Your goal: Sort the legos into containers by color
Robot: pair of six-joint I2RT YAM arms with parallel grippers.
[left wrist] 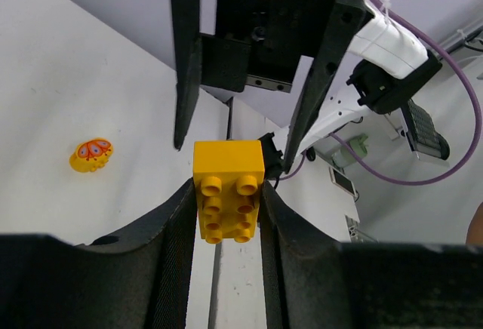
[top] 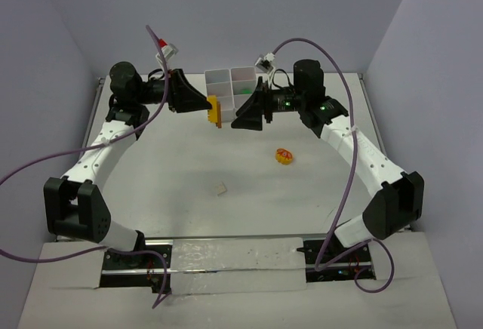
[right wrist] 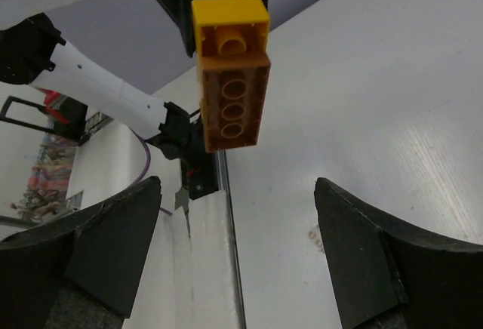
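Note:
My left gripper [top: 208, 107] is shut on a yellow brick [top: 215, 111] and holds it in the air just in front of the white multi-compartment tray [top: 218, 80]. In the left wrist view the brick [left wrist: 228, 190] sits with its studs facing the camera between my fingers [left wrist: 172, 246]. My right gripper [top: 241, 115] is open and faces the brick from the right, a short gap away. In the right wrist view the brick [right wrist: 230, 80] hangs ahead of the wide-open jaws. A green piece [top: 245, 87] lies in one tray compartment.
A yellow piece with red markings [top: 284, 155] lies on the table right of centre and also shows in the left wrist view [left wrist: 91, 154]. A small whitish piece [top: 221, 188] lies nearer the front. Purple cables loop over both arms.

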